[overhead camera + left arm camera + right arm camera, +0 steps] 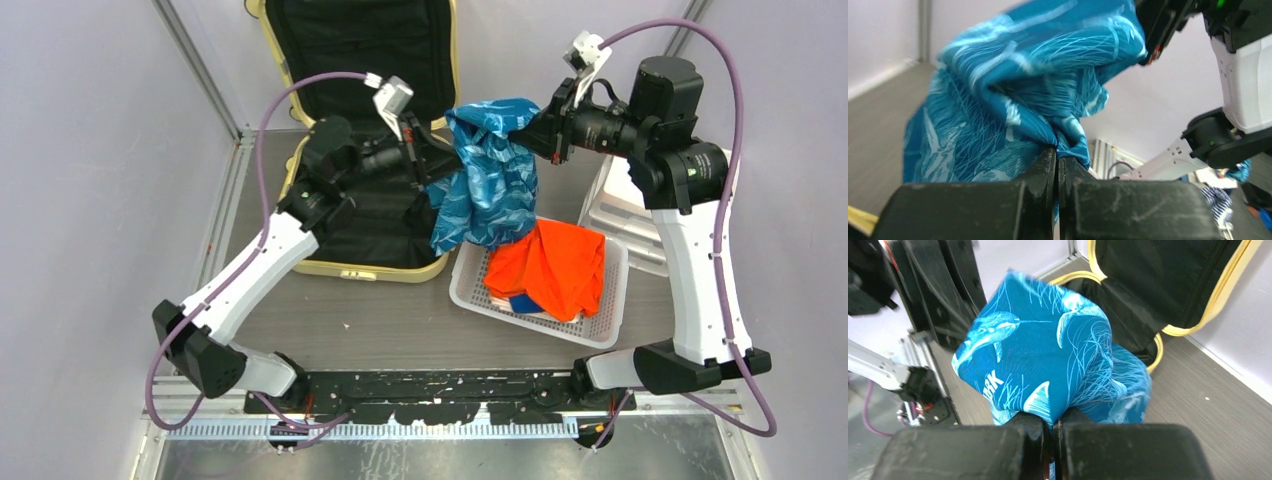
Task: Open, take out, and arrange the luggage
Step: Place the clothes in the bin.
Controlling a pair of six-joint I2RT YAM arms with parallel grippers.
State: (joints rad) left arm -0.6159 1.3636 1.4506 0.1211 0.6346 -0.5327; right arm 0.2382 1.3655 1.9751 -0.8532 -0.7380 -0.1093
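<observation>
Luggage (390,220): I see it open at 11 o'clock on the bench (400,320). The lid stands upright at the back wall, and the black-lined base lies flat.
Edges: the luggage's right rim lies just beside the left corner of the white basket (468,288). An orange cloth (550,265) fills the basket. A white drawer bin (615,215) stands at the basket's 1 o'clock.
Open room: bare bench runs along 6 o'clock, between these things and the arm bases. Walls close in at 9 and 3 o'clock.
Blue patterned cloth (490,175): hangs in the air above the luggage's right rim and the basket's far corner.
Left claw (1057,152): clamped on a fold of the blue patterned cloth.
Right claw (1052,421): pinched together on the same cloth, at its upper right.
Arm pose: my left arm slants from 7 o'clock up over the luggage base. My right arm rises from 5 o'clock, its forearm turned toward 9 o'clock.
</observation>
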